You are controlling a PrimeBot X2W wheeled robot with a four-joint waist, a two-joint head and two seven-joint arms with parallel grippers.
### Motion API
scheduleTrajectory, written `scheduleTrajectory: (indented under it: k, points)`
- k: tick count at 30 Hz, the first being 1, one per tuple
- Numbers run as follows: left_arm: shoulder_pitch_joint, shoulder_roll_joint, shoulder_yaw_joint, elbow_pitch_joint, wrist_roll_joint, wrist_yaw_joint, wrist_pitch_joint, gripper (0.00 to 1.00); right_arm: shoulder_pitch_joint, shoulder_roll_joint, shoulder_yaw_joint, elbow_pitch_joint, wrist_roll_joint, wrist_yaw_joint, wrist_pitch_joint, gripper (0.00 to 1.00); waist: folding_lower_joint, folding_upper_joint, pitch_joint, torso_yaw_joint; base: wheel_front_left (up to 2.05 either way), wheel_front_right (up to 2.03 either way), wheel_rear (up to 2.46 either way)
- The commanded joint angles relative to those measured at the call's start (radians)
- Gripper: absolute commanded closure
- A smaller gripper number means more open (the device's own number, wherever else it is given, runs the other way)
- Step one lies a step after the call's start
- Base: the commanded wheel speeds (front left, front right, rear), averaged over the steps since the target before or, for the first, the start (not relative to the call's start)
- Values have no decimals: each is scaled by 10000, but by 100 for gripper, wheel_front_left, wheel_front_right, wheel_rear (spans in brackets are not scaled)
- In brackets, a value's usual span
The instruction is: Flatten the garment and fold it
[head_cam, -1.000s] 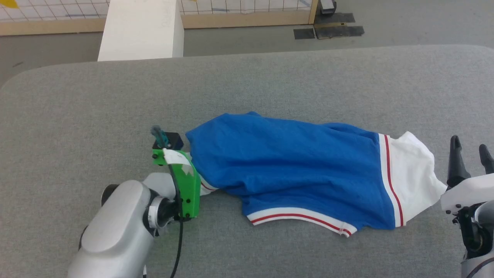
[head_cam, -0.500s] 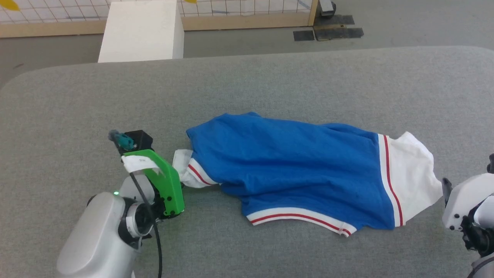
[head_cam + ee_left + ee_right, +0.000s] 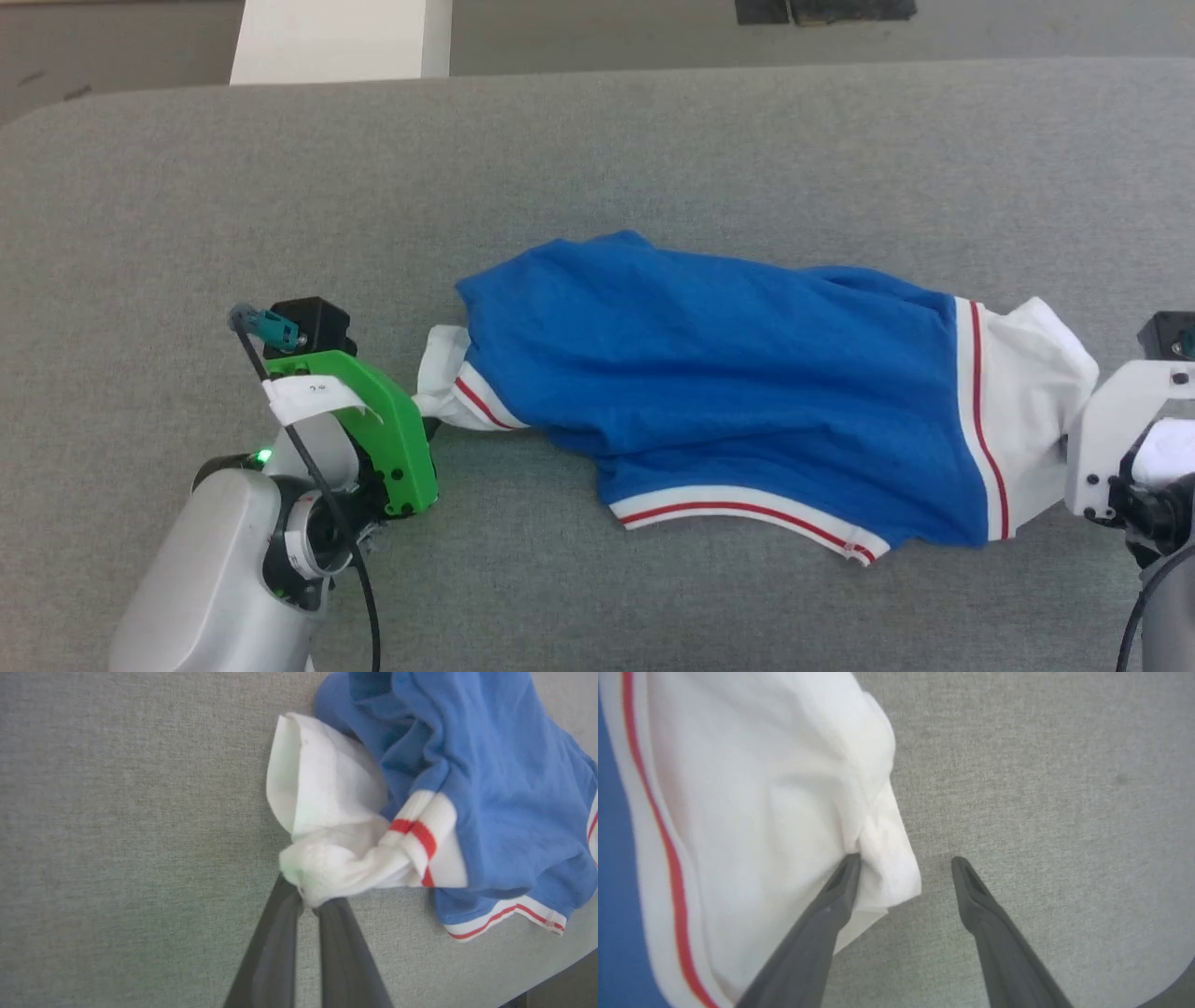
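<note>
The garment [image 3: 728, 373], a bright blue shirt with white sleeves and red-and-white trim, lies bunched lengthwise on the grey table [image 3: 653, 159]. My left gripper [image 3: 308, 898] is shut on the tip of the white sleeve [image 3: 327, 826] at the shirt's left end, pulling it taut. In the head view that sleeve [image 3: 443, 373] runs out to my green left wrist mount [image 3: 392, 439]. My right gripper [image 3: 906, 861] is open over the other white sleeve [image 3: 752, 788]. Its left finger [image 3: 831, 900] touches the sleeve's edge, and the right finger stands over bare table.
A white block [image 3: 331, 42] stands on the floor beyond the table's far left edge. Bare grey cloth surrounds the shirt on every side. The table's rounded corner [image 3: 1174, 977] shows at the lower right of the right wrist view.
The camera has tilted down. My left gripper has moved left, drawing the white sleeve out from beside the blue body. My right gripper has tipped down over the right sleeve.
</note>
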Motion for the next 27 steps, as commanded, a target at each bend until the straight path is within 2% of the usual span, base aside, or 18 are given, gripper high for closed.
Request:
scheduleTrajectory:
  k: [1, 2, 3, 4, 5, 11, 17, 27]
  points:
    - [89, 80, 45, -58, -80, 56, -58, 100, -83, 88, 153, 77, 12, -11, 123, 0, 0, 0, 209, 140, 0, 0, 0]
    - [91, 86, 48, -73, -79, 60, -68, 100, -89, 104, 185, 79, 38, -11, 196, 0, 0, 0, 238, 150, 0, 0, 0]
    - [95, 101, 50, -83, -68, 70, -78, 100, -89, 108, 272, 85, 70, -11, 288, 51, 0, 0, 267, 156, 0, 0, 0]
    - [98, 94, 69, -95, -85, 79, -95, 100, -100, 123, 279, 81, 117, -11, 335, 72, 0, 0, 287, 158, 0, 0, 0]
    - [101, 101, 76, -100, -86, 84, -108, 100, -112, 138, 277, 70, 150, -11, 379, 99, 0, 0, 301, 159, 0, 0, 0]
    - [149, 89, 151, -92, -153, 106, -219, 100, -189, 232, 188, -50, 302, -11, 736, 100, 0, 0, 238, 132, 0, 0, 0]
    - [55, 32, 360, -51, -308, 65, -469, 100, -502, 333, -16, -556, 786, -11, 540, 100, 0, 0, -27, 79, 0, 0, 0]
    - [-734, 53, 907, -19, -478, -17, -981, 100, -1373, 469, -640, -1603, 2165, -11, 251, 100, 0, 0, -1248, 81, 0, 0, 0]
